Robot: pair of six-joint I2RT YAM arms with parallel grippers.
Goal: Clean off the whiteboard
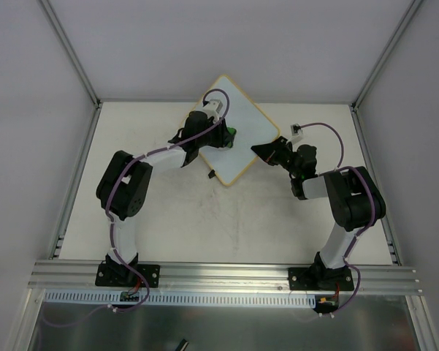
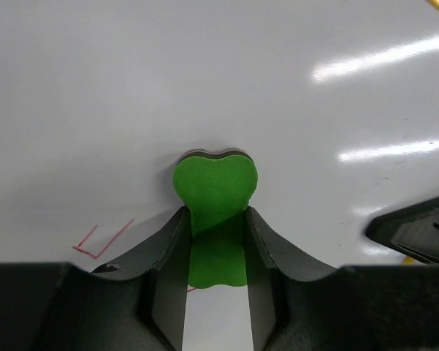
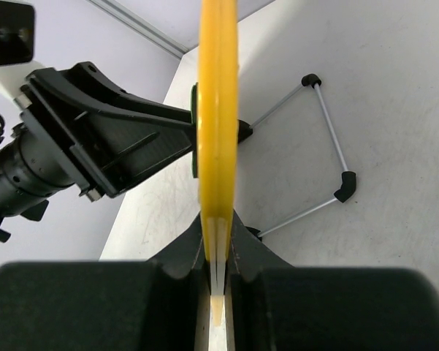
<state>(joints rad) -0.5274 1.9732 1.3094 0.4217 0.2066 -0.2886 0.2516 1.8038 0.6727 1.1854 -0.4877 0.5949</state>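
The whiteboard (image 1: 247,142) lies turned like a diamond at the back middle of the table. My left gripper (image 1: 225,136) is over its left part, shut on a green eraser (image 1: 232,134). In the left wrist view the eraser (image 2: 215,186) is pinched between my fingers (image 2: 168,256) and presses flat on the white surface (image 2: 204,73). A thin red marker line (image 2: 95,247) shows at the lower left. My right gripper (image 1: 264,151) is shut on the board's right corner. In the right wrist view its tan frame edge (image 3: 218,110) stands edge-on between the fingers (image 3: 237,241).
A wire stand with black end caps (image 3: 334,157) rests on the table under the board; one black cap (image 1: 212,174) shows at its near edge. The left arm (image 3: 80,139) is close on the board's left side. Aluminium rails (image 1: 80,168) bound the table.
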